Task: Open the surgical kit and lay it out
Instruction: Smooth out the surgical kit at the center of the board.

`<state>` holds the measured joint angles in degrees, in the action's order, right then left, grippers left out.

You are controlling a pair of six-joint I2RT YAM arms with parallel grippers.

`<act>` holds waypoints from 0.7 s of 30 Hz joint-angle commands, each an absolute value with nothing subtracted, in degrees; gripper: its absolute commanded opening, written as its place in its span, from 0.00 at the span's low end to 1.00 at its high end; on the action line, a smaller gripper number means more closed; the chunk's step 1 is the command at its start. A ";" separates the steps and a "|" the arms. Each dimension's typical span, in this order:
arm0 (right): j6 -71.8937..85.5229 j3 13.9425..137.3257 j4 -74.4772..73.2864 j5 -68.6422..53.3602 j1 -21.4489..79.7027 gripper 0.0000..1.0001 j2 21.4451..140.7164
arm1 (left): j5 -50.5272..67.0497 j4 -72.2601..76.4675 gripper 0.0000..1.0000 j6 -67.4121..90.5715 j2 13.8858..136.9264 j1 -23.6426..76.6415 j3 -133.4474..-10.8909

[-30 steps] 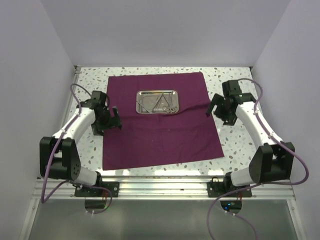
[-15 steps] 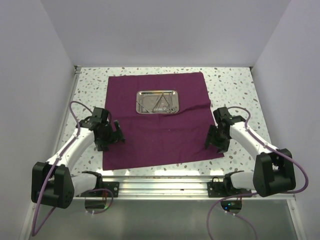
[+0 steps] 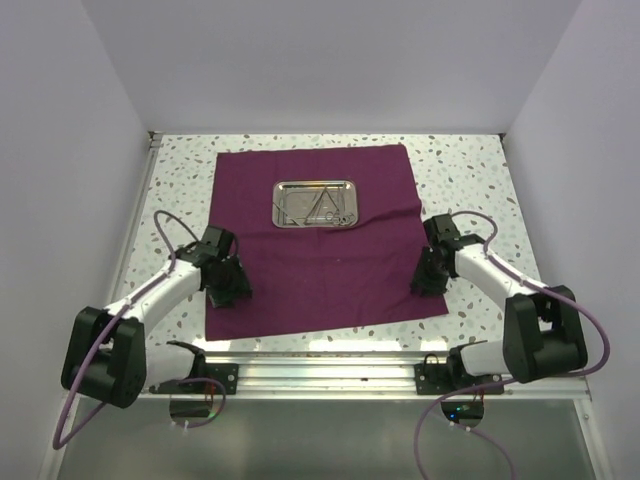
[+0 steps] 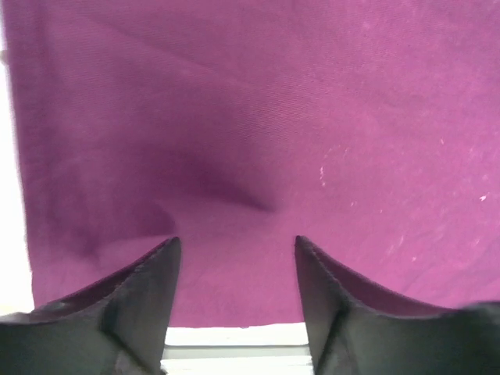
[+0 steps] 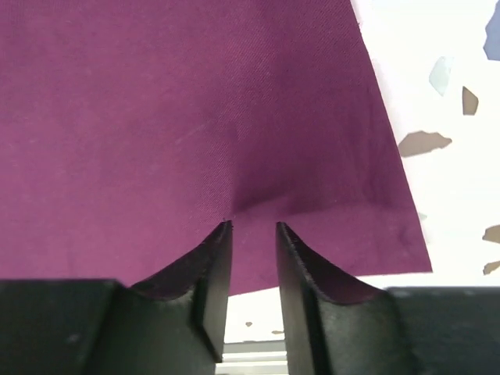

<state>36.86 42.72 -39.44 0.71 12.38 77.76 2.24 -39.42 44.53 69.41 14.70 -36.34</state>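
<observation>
The surgical kit lies opened out: a plum cloth (image 3: 320, 270) is spread flat with a small steel tray (image 3: 277, 205) of thin silver instruments (image 3: 320, 205) on its far half. My left gripper (image 3: 228, 287) is down on the cloth's near left corner. In the left wrist view that gripper (image 4: 234, 244) stands open, tips pressing the cloth (image 4: 273, 117), which creases ahead of them. My right gripper (image 3: 428, 277) is at the near right corner. Its jaws (image 5: 252, 226) are narrowly apart, and a ridge of cloth (image 5: 156, 117) gathers at the tips.
Speckled white tabletop (image 3: 470, 170) surrounds the cloth, with plain walls on three sides. An aluminium rail (image 3: 320, 370) carrying both arm bases runs along the near edge. A strip of bare table (image 4: 234, 336) shows just in front of the cloth's near hem.
Both arms have drawn back from the cloth's side edges to its near corners and come down onto it. Both pairs of jaws have narrowed, the right more than the left.
</observation>
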 commanded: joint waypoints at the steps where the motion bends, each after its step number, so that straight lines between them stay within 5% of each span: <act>1: 37.35 40.44 -36.48 1.93 12.66 0.31 78.49 | 0.18 -34.90 0.54 47.98 72.41 17.66 -35.16; 11: 40.95 33.05 -32.00 0.71 14.15 0.21 78.39 | -3.69 -32.35 0.37 52.38 79.98 28.38 -32.44; 16: 42.71 30.15 -31.55 0.18 15.73 0.00 78.40 | -3.95 -32.68 0.00 54.40 80.16 30.41 -30.85; 21: 44.91 31.20 -38.31 0.53 17.23 0.00 69.90 | -5.18 -36.73 0.00 56.33 76.48 33.57 -30.85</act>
